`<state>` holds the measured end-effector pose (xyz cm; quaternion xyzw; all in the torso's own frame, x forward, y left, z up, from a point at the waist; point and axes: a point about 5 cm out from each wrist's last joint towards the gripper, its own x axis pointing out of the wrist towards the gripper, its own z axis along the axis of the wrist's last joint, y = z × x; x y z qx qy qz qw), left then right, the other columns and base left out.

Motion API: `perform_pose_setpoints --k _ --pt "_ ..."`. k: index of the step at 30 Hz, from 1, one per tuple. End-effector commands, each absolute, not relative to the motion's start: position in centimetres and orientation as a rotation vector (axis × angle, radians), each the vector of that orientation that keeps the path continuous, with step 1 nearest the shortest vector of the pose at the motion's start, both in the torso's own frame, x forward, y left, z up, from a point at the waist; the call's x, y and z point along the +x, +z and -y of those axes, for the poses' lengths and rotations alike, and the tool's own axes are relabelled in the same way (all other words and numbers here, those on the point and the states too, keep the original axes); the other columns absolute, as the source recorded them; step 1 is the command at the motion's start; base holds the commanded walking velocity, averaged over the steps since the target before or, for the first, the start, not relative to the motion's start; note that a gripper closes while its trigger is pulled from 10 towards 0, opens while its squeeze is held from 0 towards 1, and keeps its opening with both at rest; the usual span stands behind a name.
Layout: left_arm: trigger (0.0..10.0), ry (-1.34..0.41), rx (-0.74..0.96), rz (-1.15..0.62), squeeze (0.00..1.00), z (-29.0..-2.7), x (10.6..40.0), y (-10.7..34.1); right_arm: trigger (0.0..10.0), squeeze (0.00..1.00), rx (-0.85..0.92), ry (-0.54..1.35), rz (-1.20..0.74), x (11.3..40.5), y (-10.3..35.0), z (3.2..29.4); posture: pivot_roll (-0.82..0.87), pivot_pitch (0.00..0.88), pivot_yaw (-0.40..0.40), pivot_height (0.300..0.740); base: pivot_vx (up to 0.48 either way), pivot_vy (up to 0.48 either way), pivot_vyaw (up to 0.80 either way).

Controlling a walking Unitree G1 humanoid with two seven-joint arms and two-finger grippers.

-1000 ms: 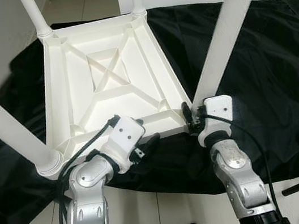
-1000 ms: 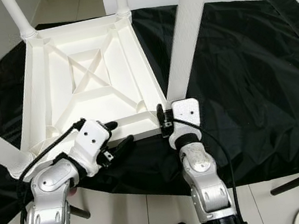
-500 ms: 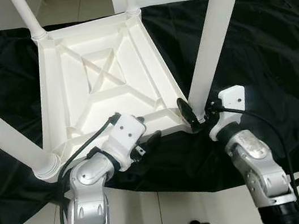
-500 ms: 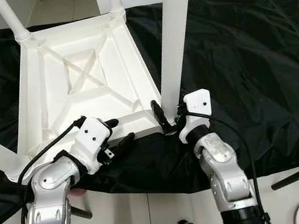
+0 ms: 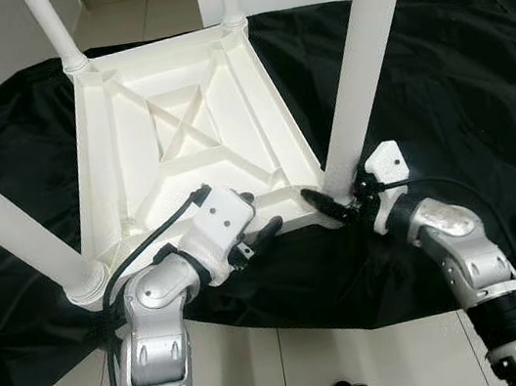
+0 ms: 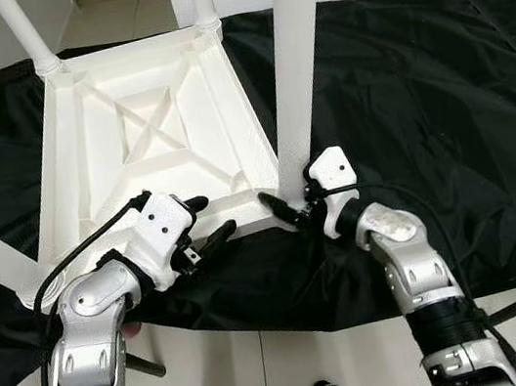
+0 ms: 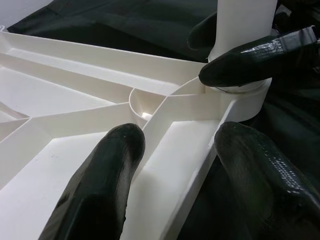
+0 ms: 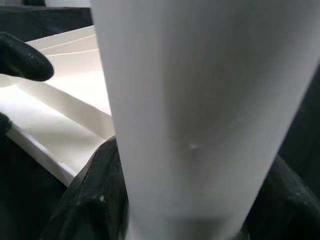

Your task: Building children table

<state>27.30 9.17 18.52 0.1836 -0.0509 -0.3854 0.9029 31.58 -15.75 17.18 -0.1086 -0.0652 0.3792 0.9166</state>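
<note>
I see the white children's table (image 5: 188, 140) lying upside down on a black sheet (image 5: 464, 89), legs up. My right gripper (image 6: 292, 209) has its fingers clasped round the base of the near-right leg (image 5: 357, 72); my left gripper (image 5: 256, 228), fingers parted, straddles the frame's near rim beside that corner

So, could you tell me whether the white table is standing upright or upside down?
Upside down: the table lies on the black cloth, ribbed underside up, legs pointing upward.
</note>
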Motion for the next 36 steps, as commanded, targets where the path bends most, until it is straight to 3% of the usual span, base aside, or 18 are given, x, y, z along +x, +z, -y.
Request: perform_pose_setpoints --k 1,6,7,11,12,17,28,31,36 --pt "10.0 -0.576 0.355 0.138 0.00 -9.9 27.9 18.8 0.0 0.00 -0.226 0.820 0.122 31.4 16.6 15.8 -0.11 0.132 0.070 0.740 0.000 0.000 0.00" --pt "10.0 -0.576 0.350 0.138 0.00 -9.8 27.8 18.7 0.0 0.00 -0.220 0.804 0.116 31.2 16.4 16.1 -0.10 0.136 0.065 0.740 0.000 0.000 0.00" --pt "10.0 -0.575 0.349 0.136 0.00 -9.8 27.8 18.7 10.0 0.00 -0.200 0.780 0.110 31.0 16.3 16.1 -0.11 0.141 0.061 0.740 0.000 0.000 0.00" --pt "10.0 -0.574 0.347 0.135 0.00 -9.8 27.7 18.6 10.0 0.00 -0.193 0.730 0.113 31.0 16.3 16.2 -0.11 0.145 0.058 0.740 0.000 0.000 0.00" --pt "10.0 -0.571 0.346 0.137 0.00 -9.9 27.7 18.7 10.0 0.00 -0.182 0.625 0.123 31.0 16.6 16.0 -0.11 0.150 0.055 0.740 0.000 0.000 0.00" --pt "10.0 -0.558 0.345 0.131 0.00 -10.1 27.9 18.6 10.0 0.00 -0.149 0.477 0.134 30.7 16.8 15.7 -0.11 0.154 0.053 0.740 0.000 0.000 0.00" --pt "10.0 -0.551 0.351 0.126 0.00 -10.4 27.7 18.6 10.0 0.00 -0.031 0.252 0.133 28.8 16.3 13.4 -0.11 0.167 0.052 0.740 0.000 0.000 0.00" --pt "10.0 -0.535 0.354 0.124 0.00 -10.7 27.7 18.7 10.0 0.00 0.004 0.071 0.120 27.9 16.4 12.0 -0.10 0.174 0.050 0.740 0.000 0.000 0.00" --pt "10.0 -0.535 0.350 0.124 0.00 -10.7 27.6 18.7 10.0 0.02 0.024 0.057 0.134 27.4 16.7 10.6 -0.10 0.176 0.052 0.740 0.000 0.000 0.00"
